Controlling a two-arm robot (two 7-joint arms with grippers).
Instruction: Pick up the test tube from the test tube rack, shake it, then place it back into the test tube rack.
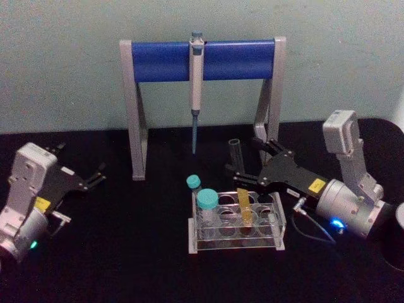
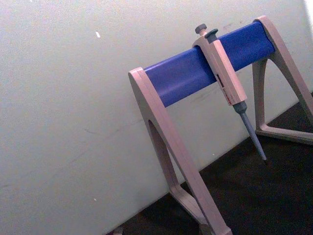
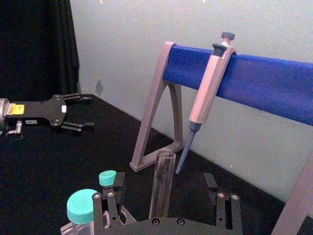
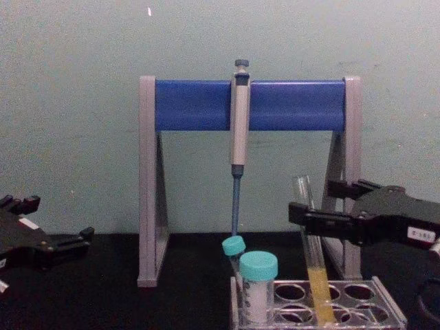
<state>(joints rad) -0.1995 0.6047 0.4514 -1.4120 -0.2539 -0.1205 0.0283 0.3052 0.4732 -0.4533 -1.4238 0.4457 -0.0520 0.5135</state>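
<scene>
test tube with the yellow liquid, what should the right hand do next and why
Probably close the right hand on the test tube. The hand is open around the tube's clear upper part, with a gap on each side in the right wrist view. The tube's base sits tilted in a hole of the test tube rack, so nothing is gripped yet. Lifting should wait for that grip.
</scene>
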